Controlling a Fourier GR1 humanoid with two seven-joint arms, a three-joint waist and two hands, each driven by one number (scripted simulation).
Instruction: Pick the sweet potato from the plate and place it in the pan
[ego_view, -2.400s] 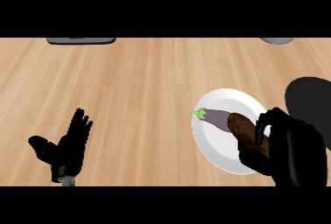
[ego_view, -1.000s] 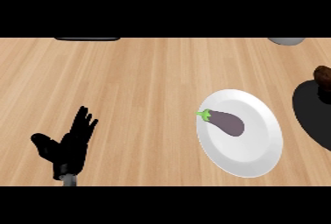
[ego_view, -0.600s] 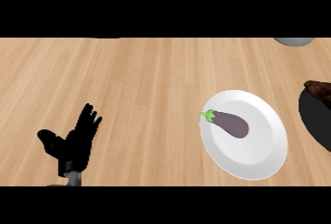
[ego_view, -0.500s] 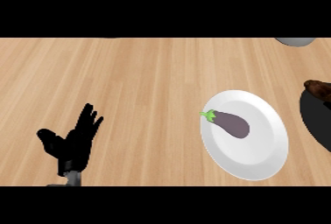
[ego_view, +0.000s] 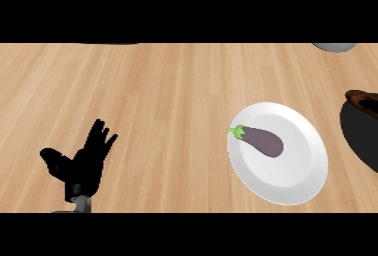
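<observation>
I am seeing the left hand (ego_view: 80, 166) close to the near edge of the wooden worktop (ego_view: 162, 100), toward its left side. It is resting there with the fingers straight and spread, pointing to the far side, and the thumb is standing out to the left. It is holding nothing and touching no object.

Toward the right side, also close to the near edge, a white plate (ego_view: 295, 186) is lying on the worktop, well apart from the hand. A purple eggplant (ego_view: 261, 142) with a green stem is lying on the far-left part of the plate, its stem end reaching the plate's left rim.

Just beside the plate, at the worktop's right edge, a black pan (ego_view: 360, 136) is showing only in part, because the view is cutting it. The sweet potato (ego_view: 363, 98), brown, is lying at the far part of the pan, at its rim. I cannot tell if it is sitting fully inside.

At the far right corner a grey object (ego_view: 334, 46) is peeking in. I cannot tell what it is.
</observation>
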